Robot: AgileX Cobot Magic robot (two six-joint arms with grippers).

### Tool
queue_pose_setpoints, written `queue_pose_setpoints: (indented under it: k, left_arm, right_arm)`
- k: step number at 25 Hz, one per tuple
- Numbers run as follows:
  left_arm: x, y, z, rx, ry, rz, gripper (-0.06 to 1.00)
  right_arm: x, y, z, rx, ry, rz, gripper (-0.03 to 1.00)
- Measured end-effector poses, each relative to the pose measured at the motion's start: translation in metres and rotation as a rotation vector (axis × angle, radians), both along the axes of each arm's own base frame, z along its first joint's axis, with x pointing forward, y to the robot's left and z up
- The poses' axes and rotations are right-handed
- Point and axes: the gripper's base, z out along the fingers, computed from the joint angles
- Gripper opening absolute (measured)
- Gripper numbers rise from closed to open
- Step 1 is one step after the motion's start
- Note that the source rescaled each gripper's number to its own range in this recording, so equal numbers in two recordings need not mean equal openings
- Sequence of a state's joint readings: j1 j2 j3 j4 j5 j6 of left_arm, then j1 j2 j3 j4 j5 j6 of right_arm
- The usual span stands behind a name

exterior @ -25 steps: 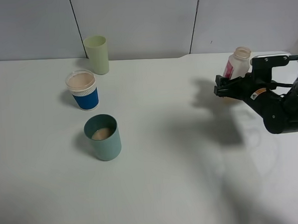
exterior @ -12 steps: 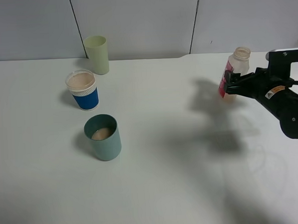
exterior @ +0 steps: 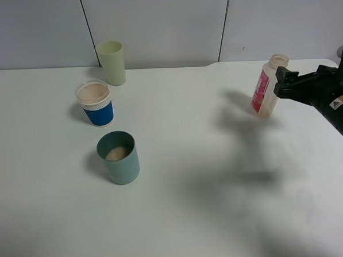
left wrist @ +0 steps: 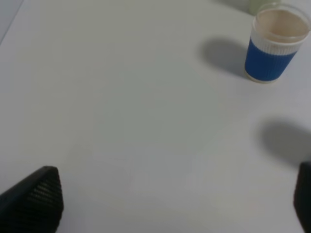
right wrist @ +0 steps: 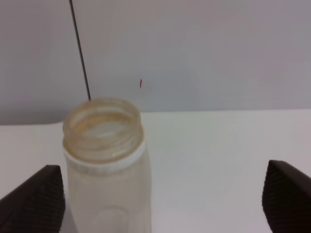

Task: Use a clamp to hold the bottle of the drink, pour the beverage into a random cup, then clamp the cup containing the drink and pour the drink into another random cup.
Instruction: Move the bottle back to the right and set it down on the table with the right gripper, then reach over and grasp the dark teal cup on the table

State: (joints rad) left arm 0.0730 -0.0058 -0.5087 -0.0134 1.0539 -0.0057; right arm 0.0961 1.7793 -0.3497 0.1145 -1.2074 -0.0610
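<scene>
The bottle [exterior: 266,86] stands capless at the table's far right, red-pink label facing left; it looks nearly empty. My right gripper [exterior: 280,82] is just right of it, open, holding nothing. In the right wrist view the bottle's neck [right wrist: 104,133] sits nearer one finger [right wrist: 36,199], untouched. The teal cup [exterior: 119,158] at front left holds pale beverage [exterior: 116,154]. Behind it stands the blue paper cup [exterior: 95,103], also seen in the left wrist view as the blue paper cup [left wrist: 273,44]. My left gripper [left wrist: 167,204] is open over bare table, out of the exterior view.
A pale yellow-green tumbler [exterior: 111,62] stands at the back left near the wall. The white table [exterior: 197,179] stretches wide between the cups and the bottle. The right arm's shadow lies across the table's middle right.
The right arm has drawn back to the right, off the bottle, which now shows whole and stays in place. The cups have not moved.
</scene>
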Motion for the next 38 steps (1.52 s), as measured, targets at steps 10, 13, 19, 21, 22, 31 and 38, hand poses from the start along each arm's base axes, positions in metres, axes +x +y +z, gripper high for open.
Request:
queue_pose_setpoints:
  k: [10,13,19,21,22,31,38]
  left_arm:
    - [0.000,0.000,0.000,0.000,0.000,0.000,0.84]
    - [0.000,0.000,0.000,0.000,0.000,0.000,0.84]
    - [0.000,0.000,0.000,0.000,0.000,0.000,0.84]
    - [0.000,0.000,0.000,0.000,0.000,0.000,0.84]
    - [0.000,0.000,0.000,0.000,0.000,0.000,0.84]
    - [0.000,0.000,0.000,0.000,0.000,0.000,0.84]
    - [0.000,0.000,0.000,0.000,0.000,0.000,0.84]
  right_arm:
    - [-0.032,-0.002,0.049,0.018,-0.123,0.010,0.67]
    - [-0.037,-0.001,0.058,0.017,-0.137,0.028,0.67]
    - [-0.074,0.001,0.097,-0.008,-0.052,0.097,0.67]
    - [-0.078,0.002,0.098,-0.014,-0.014,0.103,0.67]
    - [-0.083,0.002,0.104,-0.025,-0.013,0.111,0.67]
    - [-0.124,-0.002,0.177,-0.154,-0.041,0.126,0.67]
    - [-0.139,-0.004,0.187,-0.169,0.149,0.143,0.67]
